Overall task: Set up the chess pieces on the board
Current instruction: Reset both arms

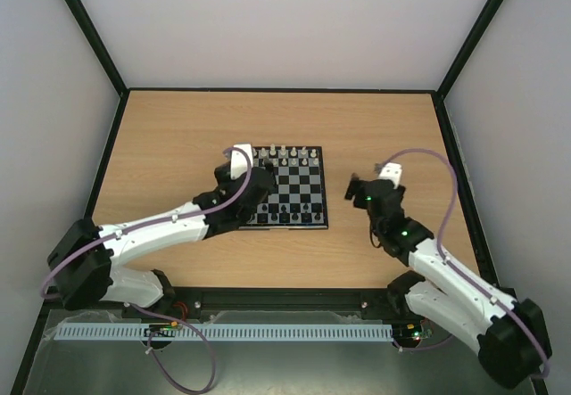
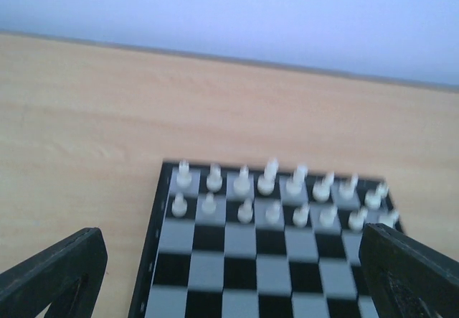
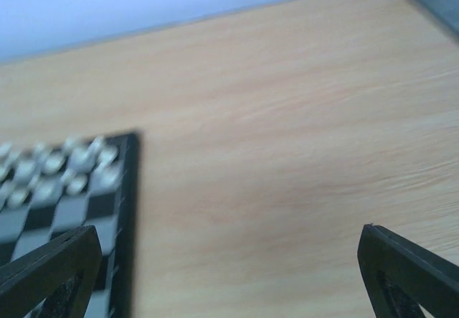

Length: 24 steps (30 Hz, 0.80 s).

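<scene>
End effector [image 2: 229, 239] (left) above board [image 1: 303, 190]

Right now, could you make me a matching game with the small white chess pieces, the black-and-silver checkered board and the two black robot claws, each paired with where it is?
Things:
1. small white chess pieces
2. checkered black-and-silver board
3. left black two-finger gripper
4. right black two-finger gripper

Places:
A. above bare wood, right of the board
B. lying mid-way across the light wooden table
C. two rows at the board's far edge
D. above the board's left part

Pairs: 1-C, 2-B, 3-D, 4-A
</scene>
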Motion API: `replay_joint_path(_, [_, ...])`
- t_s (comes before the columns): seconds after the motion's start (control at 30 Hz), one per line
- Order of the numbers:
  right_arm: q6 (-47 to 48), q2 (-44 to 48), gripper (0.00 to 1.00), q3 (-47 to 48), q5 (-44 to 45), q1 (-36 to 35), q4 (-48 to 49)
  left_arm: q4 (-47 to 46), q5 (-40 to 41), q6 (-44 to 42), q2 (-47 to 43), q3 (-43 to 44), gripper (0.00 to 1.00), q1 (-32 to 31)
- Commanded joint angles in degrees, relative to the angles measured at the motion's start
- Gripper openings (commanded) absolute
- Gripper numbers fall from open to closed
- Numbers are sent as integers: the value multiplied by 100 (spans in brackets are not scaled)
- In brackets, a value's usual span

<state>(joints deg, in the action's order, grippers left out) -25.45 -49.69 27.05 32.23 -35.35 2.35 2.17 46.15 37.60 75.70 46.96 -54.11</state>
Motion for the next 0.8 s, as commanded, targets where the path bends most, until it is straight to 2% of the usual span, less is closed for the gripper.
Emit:
replay_joint_path(0.0, [355,418,99,-472,96,973,1373,-161,1132,-476,139,782,99,249])
replay_joint_path(0.07, [436,362,99,-665,177,1332,1893,-357,1011,-613,-43,702,99,602])
replay_joint_path(0.17, [417,-47,99,-906,521,1738,2661,-943,84,-898,-491,288,99,1219])
replay_joint_path(0.27, [578,-712,98,-1132,673,2024,3439,-1204,-384,-813,-922,-144,99,1735])
replay_joint_path(0.47, [1100,-1838,99,-1314,1022,2197,4911,-2021,-1098,-1069,-1606,-1101,99,2211])
replay_joint_path(0.77, [1179,-3157,99,-918,898,2484,5517,-2310,-1795,-1155,-1673,-1575,99,2956])
